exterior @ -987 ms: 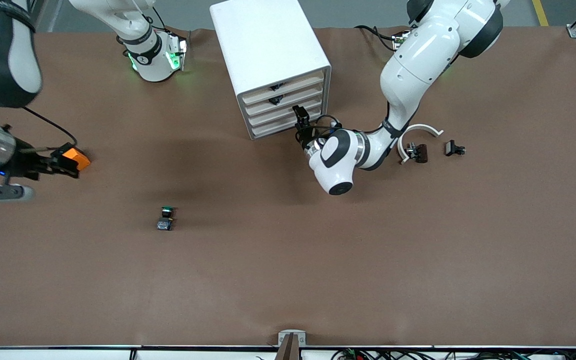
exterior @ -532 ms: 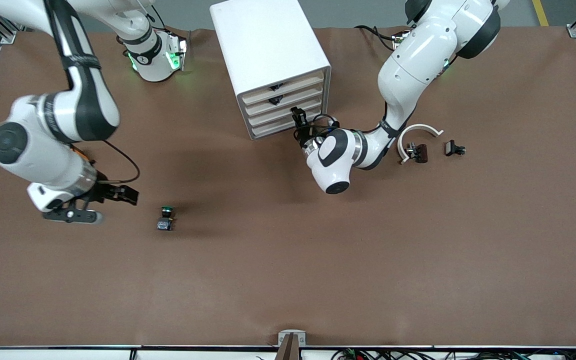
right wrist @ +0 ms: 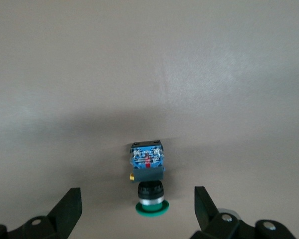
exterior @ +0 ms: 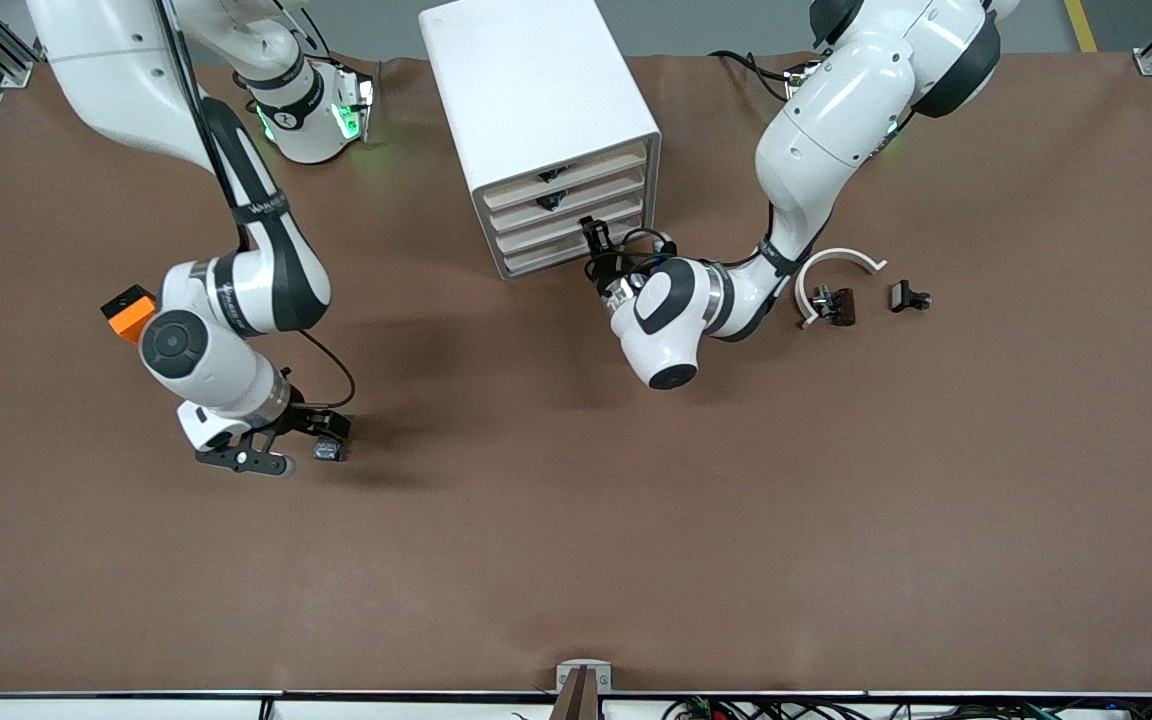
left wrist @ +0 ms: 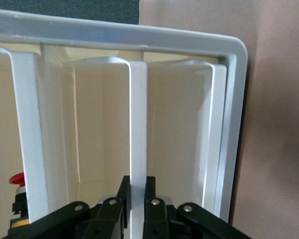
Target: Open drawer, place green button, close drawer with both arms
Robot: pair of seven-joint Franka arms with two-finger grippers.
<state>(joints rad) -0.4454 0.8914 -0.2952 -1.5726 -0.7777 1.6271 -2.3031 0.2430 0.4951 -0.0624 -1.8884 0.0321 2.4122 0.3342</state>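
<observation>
Right hand (exterior: 328,432) hangs low over the bench (exterior: 576,560) with its two fingers (right wrist: 70,206) spread wide, and the button (right wrist: 148,175) lies on the bench in the gap between them. Neither finger touches it in the right wrist view: it sits roughly midway, its green cap toward the wrist and its blue base pointing away. That wide spread with the part centred looks like a line-up for a pinch across the body, so I judge the pickup is about to happen but has not been made.

From the front camera the button (exterior: 329,451) is toward the right arm's end of the bench, nearer the camera than the cabinet (exterior: 541,130) and well apart from it.

Left hand (exterior: 594,246) is at the cabinet's front, level with the lower drawers. In the left wrist view its fingers (left wrist: 112,211) are drawn narrow with a thin white upright strip of the cabinet front between them; whether they truly squeeze it I cannot tell. All four drawers look pushed in, so the drawer (exterior: 571,236) meant for the button seems not yet opened. Holding there makes sense as the start of a pull while the other arm fetches the part.

An orange cube (exterior: 129,312) sits beside the right arm, and a white curved band (exterior: 836,272) with small black clips (exterior: 909,296) lies toward the left arm's end.
</observation>
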